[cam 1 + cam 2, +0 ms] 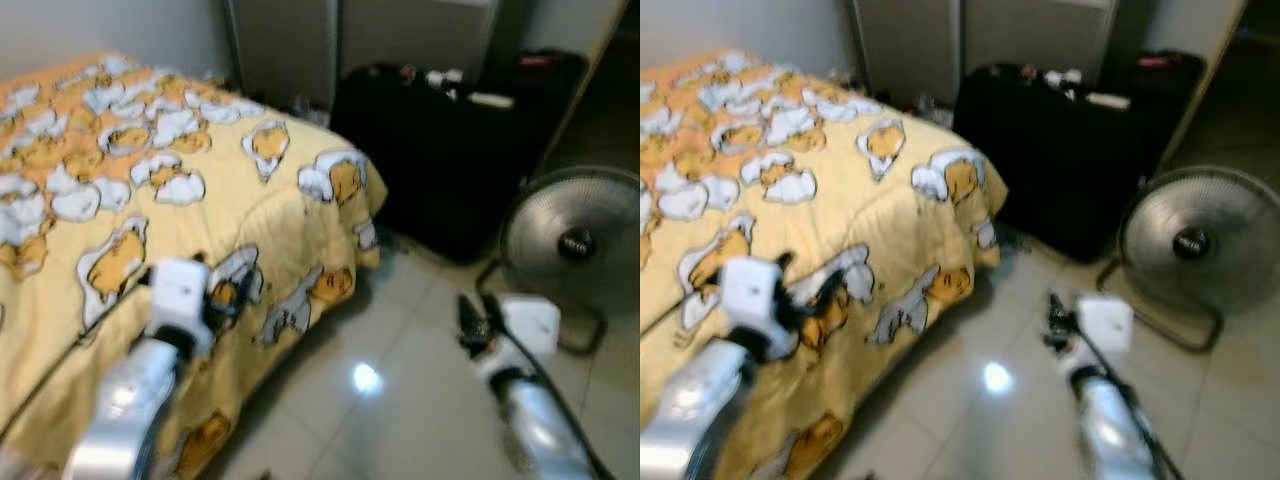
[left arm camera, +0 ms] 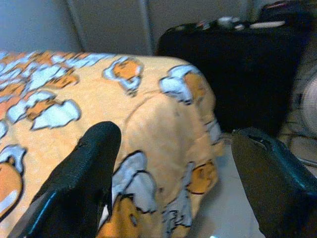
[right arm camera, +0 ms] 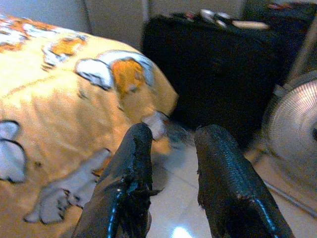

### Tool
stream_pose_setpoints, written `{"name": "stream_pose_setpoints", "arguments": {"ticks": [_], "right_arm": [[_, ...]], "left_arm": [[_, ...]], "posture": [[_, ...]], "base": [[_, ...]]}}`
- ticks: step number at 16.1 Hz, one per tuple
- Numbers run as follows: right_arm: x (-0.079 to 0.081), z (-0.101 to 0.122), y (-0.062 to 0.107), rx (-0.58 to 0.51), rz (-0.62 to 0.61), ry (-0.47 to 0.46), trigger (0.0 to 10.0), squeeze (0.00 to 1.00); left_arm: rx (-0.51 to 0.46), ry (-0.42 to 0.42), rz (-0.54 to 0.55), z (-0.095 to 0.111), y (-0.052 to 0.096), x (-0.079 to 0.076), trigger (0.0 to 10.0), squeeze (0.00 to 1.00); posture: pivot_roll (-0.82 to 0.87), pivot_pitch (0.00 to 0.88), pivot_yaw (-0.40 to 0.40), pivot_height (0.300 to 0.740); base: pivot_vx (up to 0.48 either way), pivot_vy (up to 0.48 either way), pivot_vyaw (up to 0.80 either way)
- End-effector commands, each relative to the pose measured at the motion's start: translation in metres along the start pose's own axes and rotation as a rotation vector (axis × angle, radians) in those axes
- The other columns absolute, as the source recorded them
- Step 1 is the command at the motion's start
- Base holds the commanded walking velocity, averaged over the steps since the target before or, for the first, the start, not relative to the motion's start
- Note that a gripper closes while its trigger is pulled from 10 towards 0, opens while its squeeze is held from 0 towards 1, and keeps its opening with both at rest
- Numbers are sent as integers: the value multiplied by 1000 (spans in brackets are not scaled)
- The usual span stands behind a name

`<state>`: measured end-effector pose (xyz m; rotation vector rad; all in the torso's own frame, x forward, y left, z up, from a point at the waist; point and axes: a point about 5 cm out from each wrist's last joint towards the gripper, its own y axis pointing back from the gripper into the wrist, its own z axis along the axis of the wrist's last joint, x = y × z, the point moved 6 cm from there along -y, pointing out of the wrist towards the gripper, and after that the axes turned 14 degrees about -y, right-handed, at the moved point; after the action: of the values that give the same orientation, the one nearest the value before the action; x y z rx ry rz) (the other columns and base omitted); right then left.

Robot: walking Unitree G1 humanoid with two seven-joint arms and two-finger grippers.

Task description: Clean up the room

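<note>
Both grippers empty at the bed's foot corner.
Left gripper (image 2: 173,183) spread wide over the yellow egg-print quilt (image 1: 150,190); right gripper (image 3: 173,183) narrowly parted above glossy tiled floor (image 1: 400,400), near the round metal floor fan (image 1: 575,240).

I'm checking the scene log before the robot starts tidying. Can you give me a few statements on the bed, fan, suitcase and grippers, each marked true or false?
1. The bed has a yellow cover printed with cartoon eggs. True.
2. The fan stands on the bed. False: it stands on the tiled floor.
3. The left gripper is open. True.
4. The right gripper holds a cloth. False: it holds nothing.
5. The black suitcase stands between bed and fan. True.
</note>
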<state>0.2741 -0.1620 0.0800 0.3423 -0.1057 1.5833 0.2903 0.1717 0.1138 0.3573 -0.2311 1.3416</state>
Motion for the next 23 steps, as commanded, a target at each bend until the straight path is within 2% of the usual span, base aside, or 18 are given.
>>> {"name": "stream_pose_setpoints", "arguments": {"ticks": [1,6,9,15,20,23], "right_arm": [[-15,-1,5,4,-47,19,10000,0],[-23,-4,7,8,-63,18,10000,0],[-34,-7,8,10,-102,13,10000,0],[-37,-4,1,-9,-86,37,10000,0],[-37,-4,0,-6,-73,54,10000,0],[-40,-7,2,3,-82,48,10000,0]], "left_arm": [[-10,2,-26,4,-3,-9,10000,0],[-20,-5,-36,5,-6,-12,10000,0],[-16,-11,-20,3,-7,-7,10000,0],[-26,-5,-13,3,-13,-8,10000,0],[-14,9,-14,-4,-9,-11,10000,0],[-15,10,-19,-5,-10,-12,10000,0]], "posture": [[-38,0,17,740],[-42,0,15,740],[-42,0,15,740],[-42,0,-4,740],[-47,0,-11,740],[-51,0,-10,740]], "base": [[319,0,0],[317,0,0],[305,0,-235],[325,0,-77],[346,0,0],[355,0,-792]]}}
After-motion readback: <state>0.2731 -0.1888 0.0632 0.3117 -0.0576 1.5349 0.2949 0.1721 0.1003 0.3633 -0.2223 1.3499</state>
